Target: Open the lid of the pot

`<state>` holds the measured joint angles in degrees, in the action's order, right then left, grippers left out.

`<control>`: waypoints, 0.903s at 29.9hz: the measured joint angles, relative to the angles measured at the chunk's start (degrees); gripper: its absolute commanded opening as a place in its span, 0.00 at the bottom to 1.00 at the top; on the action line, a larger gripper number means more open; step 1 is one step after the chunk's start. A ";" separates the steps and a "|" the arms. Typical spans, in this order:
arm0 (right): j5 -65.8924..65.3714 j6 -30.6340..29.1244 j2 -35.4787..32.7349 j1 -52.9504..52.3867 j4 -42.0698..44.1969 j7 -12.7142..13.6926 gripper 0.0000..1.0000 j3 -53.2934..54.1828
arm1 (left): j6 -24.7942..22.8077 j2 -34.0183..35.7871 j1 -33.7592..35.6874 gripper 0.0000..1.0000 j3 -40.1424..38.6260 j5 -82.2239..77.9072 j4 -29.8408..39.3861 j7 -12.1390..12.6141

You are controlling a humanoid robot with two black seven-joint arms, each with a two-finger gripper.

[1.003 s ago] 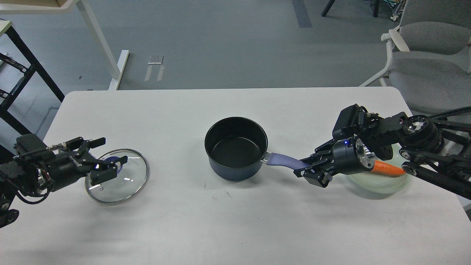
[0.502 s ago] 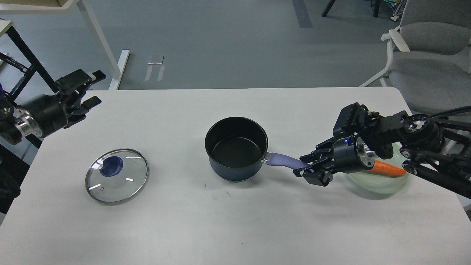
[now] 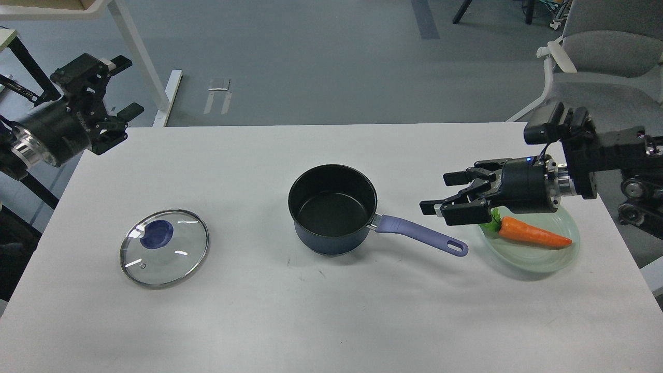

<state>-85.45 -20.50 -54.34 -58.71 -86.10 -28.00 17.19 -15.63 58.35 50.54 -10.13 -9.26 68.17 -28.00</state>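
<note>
Right gripper (image 3: 449,194): fingers spread, holding nothing, raised above the table (image 3: 331,311) just right of the pot handle (image 3: 422,235) and beside the plate (image 3: 538,254) bearing a carrot (image 3: 533,233). Left gripper (image 3: 115,85): fingers spread, empty, at the far left table corner. Pot (image 3: 332,207): centre, uncovered, handle pointing right; lid (image 3: 164,246): flat on the table, near left, well apart from the pot.

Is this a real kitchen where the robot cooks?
Probably not a kitchen. It looks like a lab or office: a plain white table, a grey office chair and a bare grey floor. The pot and carrot seem to be practice props.
</note>
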 measured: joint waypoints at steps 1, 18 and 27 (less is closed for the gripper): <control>3.30 1.04 -0.48 0.03 0.16 0.00 0.99 0.45 | -0.01 -0.39 0.00 0.99 -0.24 1.42 -0.01 0.00; 75.68 19.06 2.04 6.90 14.16 0.01 1.00 0.87 | -0.45 -9.56 -1.13 0.98 -1.83 7.63 -9.04 0.00; 88.16 7.80 6.82 14.34 19.95 0.01 1.00 3.56 | -5.29 -13.97 -3.62 0.99 -2.37 11.80 -14.75 6.16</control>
<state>2.71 -12.70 -47.52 -44.37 -66.14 -27.99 20.75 -20.91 44.38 46.92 -12.50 2.54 53.42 -21.84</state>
